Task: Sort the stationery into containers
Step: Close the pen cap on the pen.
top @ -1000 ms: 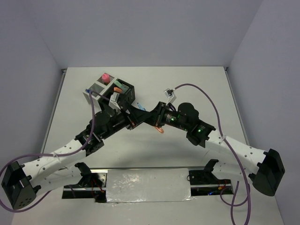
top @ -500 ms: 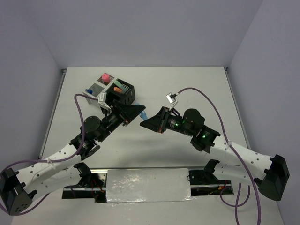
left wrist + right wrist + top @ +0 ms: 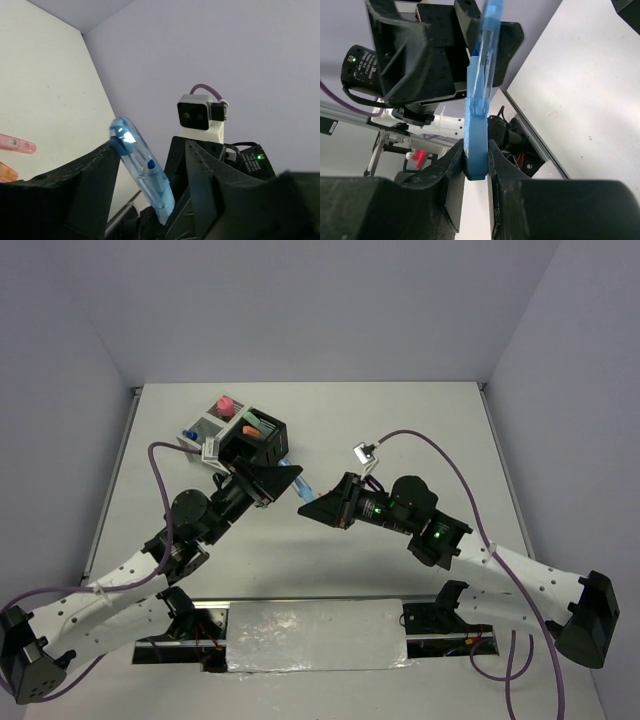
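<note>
your right pincer (image 3: 476,160) is pressed together on the blue cap end of the clear pen (image 3: 480,90), barrel sticking straight out past its tips. judging by that, the pen is held by the end so the free barrel is offered to the other arm; it looks like a handover in mid-air above the counter (image 3: 430,430), not a drop.

your left pincer (image 3: 150,145) is spread, one finger on each side of the pen (image 3: 142,170). the pen leans against or just beside the finger on the left of the wrist view, and there's a clear gap to the other finger, so it isn't pinching yet. only the right one has the pen.

from the top view the two pincers meet tip to tip, left pincer (image 3: 290,480) facing right pincer (image 3: 310,502), with the pen (image 3: 299,480) bridging them. the bins sit just behind your left pincer, black bin (image 3: 280,435) nearest, well apart from the right pincer. likely that's why the left arm is taking it: the bins are on its side.

in the left wrist view a pink item (image 3: 15,144) and an orange one (image 3: 6,172) lie on the counter beyond the left pincer, not sorted yet. can't tell what they are.
</note>
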